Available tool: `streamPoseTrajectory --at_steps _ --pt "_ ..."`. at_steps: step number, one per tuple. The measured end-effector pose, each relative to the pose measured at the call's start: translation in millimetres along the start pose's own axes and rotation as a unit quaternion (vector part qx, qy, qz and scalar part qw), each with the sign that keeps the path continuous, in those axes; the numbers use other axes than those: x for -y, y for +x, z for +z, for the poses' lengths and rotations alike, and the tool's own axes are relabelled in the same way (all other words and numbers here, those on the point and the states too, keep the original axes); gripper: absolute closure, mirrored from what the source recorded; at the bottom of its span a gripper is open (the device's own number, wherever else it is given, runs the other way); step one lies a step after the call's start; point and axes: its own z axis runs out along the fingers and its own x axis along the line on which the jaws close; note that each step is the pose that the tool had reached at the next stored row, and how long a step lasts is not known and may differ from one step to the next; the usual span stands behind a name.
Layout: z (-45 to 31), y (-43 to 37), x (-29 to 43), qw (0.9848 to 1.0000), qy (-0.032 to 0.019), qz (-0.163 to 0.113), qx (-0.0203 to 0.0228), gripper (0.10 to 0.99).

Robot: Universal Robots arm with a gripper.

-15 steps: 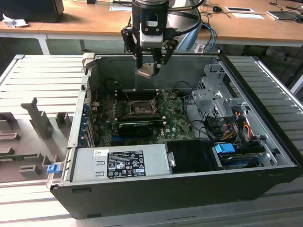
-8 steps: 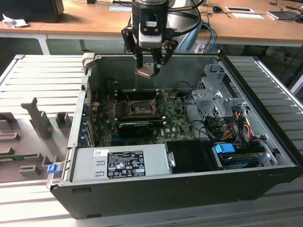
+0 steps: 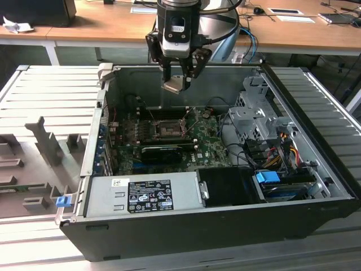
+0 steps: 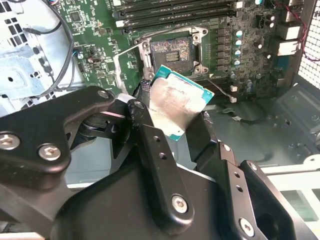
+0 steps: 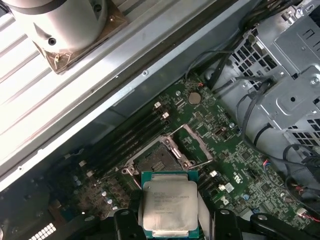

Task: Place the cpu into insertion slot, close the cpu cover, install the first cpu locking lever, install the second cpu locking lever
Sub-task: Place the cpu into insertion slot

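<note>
Step in hand: the first one, placing the cpu point(image 5: 169, 205); nothing is seated yet
My jaws: my gripper point(image 3: 177, 83) is closed down to the chip's width, one finger point(image 4: 150, 135) on each of two opposite edges, and I hold nothing else
Cpu: in the air above the open case, tilted, pale face showing in both wrist views, touching nothing but me
Insertion slot point(image 3: 169, 129): bare and dark on the green board point(image 3: 206, 144), at about six o'clock from the chip in the exterior view and well apart from it
Cpu cover point(image 5: 200, 144): looks swung up off the socket, so the way in seems open
What the placing calls for: in my judgement, the chip levelled, squared to the socket's rim and centred over it, then let down gently; a skewed entry could hurt the contacts
Hard to make out: the two locking levers, thin wires I cannot pick out for sure; the chip's underside; the socket's contacts; the notches that set its turn
</note>
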Motion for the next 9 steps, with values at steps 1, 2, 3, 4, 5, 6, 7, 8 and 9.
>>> streamPoseTrajectory --at_steps 1,2,3,4,5,6,7,8,9 --pt "0.0 0.0 0.0 1.0000 -0.0001 0.003 0.0002 0.557" --pt "0.1 0.0 0.0 1.0000 -0.0001 0.006 0.0005 0.557" --pt "0.1 0.0 0.0 0.9999 -0.0002 0.011 0.0009 0.557" --pt "0.3 0.0 0.0 0.9999 -0.0003 0.016 0.0013 0.557" --pt "0.4 0.0 0.0 0.9998 -0.0003 0.019 0.0017 0.557" --pt "0.7 0.0 0.0 0.9998 -0.0004 0.022 0.0019 0.557" --pt "1.0 0.0 0.0 0.9997 -0.0004 0.024 0.0021 0.557" --pt "1.5 0.0 0.1 0.9997 -0.0002 0.026 0.0024 0.557" --pt "2.0 0.0 0.1 0.9996 -0.0001 0.026 0.0026 0.557"
